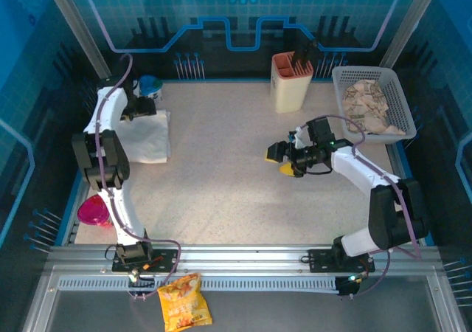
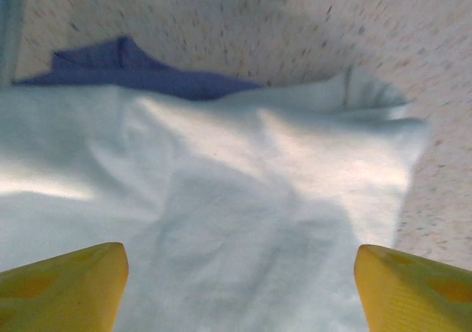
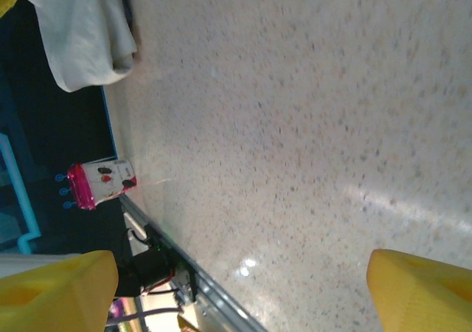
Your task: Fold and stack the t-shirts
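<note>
A folded white t-shirt [image 1: 147, 136] lies at the back left of the table. My left gripper [image 1: 140, 109] hovers over its far edge. In the left wrist view the white t-shirt [image 2: 221, 199] spreads beneath the gripper [image 2: 240, 288], whose yellow fingertips [image 2: 66, 284] stand wide apart, open, with nothing pinched. My right gripper [image 1: 280, 158] hangs over the bare table centre, open and empty. In the right wrist view the gripper [image 3: 240, 295] has its yellow fingers [image 3: 420, 291] far apart above the speckled tabletop, and the t-shirt [image 3: 85, 29] shows at the top left.
A beige tool holder [image 1: 292, 81] and a grey basket [image 1: 372, 99] of crumpled material stand at the back right. A blue-and-white cup [image 1: 150, 87] sits behind the shirt. A pink container [image 1: 94, 210] is at the left edge, and a snack bag [image 1: 184, 310] lies on the front rail.
</note>
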Available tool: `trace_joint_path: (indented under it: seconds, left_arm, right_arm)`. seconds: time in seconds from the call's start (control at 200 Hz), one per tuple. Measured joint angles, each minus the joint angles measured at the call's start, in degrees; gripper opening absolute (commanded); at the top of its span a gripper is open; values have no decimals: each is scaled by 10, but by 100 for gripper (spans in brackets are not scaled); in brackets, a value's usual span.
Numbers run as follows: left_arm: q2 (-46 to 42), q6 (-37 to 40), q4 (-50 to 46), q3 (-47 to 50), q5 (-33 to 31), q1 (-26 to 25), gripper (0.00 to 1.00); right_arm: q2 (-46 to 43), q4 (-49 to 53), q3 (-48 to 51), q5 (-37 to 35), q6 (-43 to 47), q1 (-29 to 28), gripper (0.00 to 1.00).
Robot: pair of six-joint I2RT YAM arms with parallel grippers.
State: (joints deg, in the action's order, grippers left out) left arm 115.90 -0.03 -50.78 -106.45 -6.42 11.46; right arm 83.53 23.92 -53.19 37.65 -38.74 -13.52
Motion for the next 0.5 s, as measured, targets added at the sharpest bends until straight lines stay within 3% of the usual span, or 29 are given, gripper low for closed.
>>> trace_joint_path:
  seconds: [0.08,0.155,0.335,0.5]
  left_arm:
    - [-49,-3,6,14,8,-2,88]
    - [-119,-15,30,64,25,-4,99]
    - [-307,-39,148,289,53,-33,99]
    - [-361,-47,296,495,73,-59,99]
  right_arm:
    - [-3,13,-25,-33,26,12,95]
    - [-16,26,-38,-83,56,21,97]
    - [-88,39,-37,-243,141,39,100]
    - [-166,-62,51,-374,231,58,100]
